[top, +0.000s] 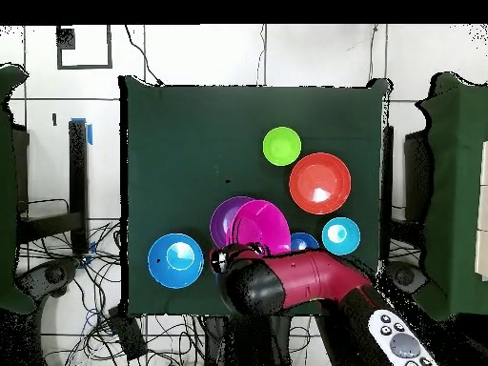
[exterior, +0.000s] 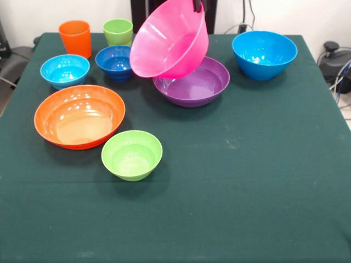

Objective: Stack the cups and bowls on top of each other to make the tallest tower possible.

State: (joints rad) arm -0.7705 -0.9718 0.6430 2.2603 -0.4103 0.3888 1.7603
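One bowl aloft, nothing stacked yet

One large pink bowl (exterior: pixel 171 41) hangs tilted in the air, its mouth turned toward the front camera, pinched at its upper rim by the gripper (exterior: pixel 197 5), whose tips alone show at the top edge of the front view. Directly below the gripper sits the purple bowl (exterior: pixel 192 83), upright on the table (exterior: pixel 247 164), apart from the pink one. Judging by the gloss, these are thin, light, stiff plastic shells: slippery, easy to swing in a rim pinch, so a hold on the rim wall seems the only workable place. Off to the gripper's side stands the big blue bowl (exterior: pixel 264 53); on the opposite side cluster the dark-blue bowl (exterior: pixel 115 61), light-blue bowl (exterior: pixel 64 70), orange cup (exterior: pixel 75 37) and green cup (exterior: pixel 118 31). Farther from the gripper lie the wide orange bowl (exterior: pixel 79 116) and the lime-green bowl (exterior: pixel 132 155).
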